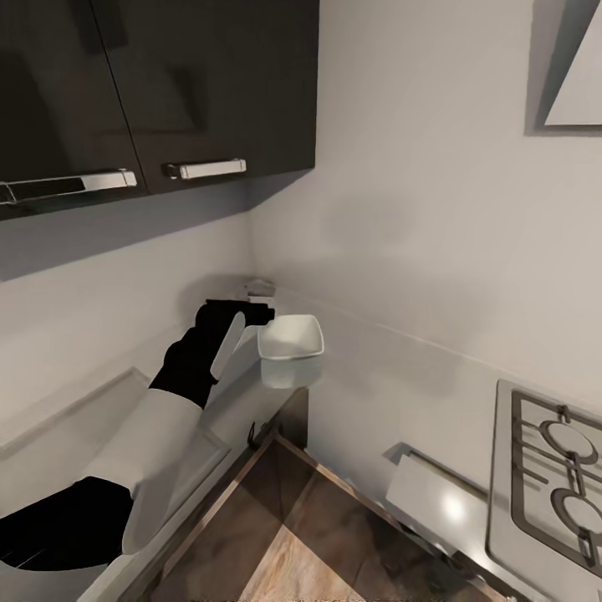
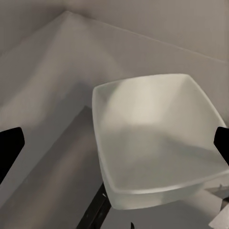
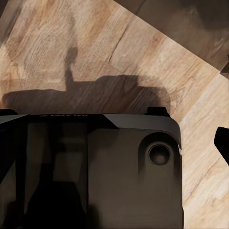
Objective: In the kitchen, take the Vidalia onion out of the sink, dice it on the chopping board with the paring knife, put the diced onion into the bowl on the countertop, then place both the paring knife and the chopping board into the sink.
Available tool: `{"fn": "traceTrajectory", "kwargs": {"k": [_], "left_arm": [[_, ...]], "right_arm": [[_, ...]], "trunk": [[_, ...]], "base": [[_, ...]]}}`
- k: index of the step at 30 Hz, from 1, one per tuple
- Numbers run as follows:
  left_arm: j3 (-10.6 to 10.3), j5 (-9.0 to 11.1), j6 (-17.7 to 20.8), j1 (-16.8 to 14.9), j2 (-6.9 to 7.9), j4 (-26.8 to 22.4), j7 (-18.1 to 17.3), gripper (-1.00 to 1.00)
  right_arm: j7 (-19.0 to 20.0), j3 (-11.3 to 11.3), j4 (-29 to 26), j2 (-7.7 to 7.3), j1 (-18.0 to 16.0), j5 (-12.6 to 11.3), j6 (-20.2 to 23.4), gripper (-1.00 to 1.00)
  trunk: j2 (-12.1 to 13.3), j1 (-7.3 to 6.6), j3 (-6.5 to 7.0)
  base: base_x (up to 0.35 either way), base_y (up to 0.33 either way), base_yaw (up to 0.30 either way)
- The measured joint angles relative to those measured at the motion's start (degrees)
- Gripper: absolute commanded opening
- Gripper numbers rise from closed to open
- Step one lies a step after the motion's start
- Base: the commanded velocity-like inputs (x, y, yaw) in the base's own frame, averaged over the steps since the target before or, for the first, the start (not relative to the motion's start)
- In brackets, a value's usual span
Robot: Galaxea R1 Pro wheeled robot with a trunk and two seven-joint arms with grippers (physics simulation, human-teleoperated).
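Note:
The white rounded-square bowl (image 1: 291, 341) sits on the grey countertop (image 1: 58, 422) in the wall corner, close to the counter's end. In the left wrist view the bowl (image 2: 152, 138) looks empty. My left gripper (image 1: 253, 315) hovers just behind and above the bowl's rim. It is open (image 2: 114, 148), with its black fingertips (image 2: 9, 148) spread wide at the frame's edges and the bowl seen between them. My right gripper (image 3: 114, 133) is open too, pointing down at my dark base and the wooden floor. The sink is partly in view under my left arm; the chopping board, paring knife and onion are out of view.
Dark upper cabinets (image 1: 159, 84) with chrome handles hang above the counter. A small grey object (image 1: 261, 289) stands in the corner behind my left gripper. To the right are a second counter (image 1: 443, 502) and a gas hob (image 1: 556, 477). Wooden floor (image 1: 284, 535) lies between the counters.

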Motion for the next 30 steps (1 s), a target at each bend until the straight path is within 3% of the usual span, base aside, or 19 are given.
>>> {"fn": "traceTrajectory", "kwargs": {"k": [18,30], "left_arm": [[-0.02,-0.18,-0.01,-0.01,0.24,-0.19,0.05,1.0],[-0.07,-0.18,-0.01,-0.01,0.31,-0.3,0.05,1.0]], "right_arm": [[0.27,0.0,0.0,0.0,0.0,0.01,0.0,1.0],[0.27,0.0,0.0,0.0,0.0,0.02,0.0,1.0]], "trunk": [[-0.01,0.0,-1.66],[-0.01,-0.01,-2.61]], "base": [[0.006,0.0,0.0],[0.174,0.0,0.0]]}}
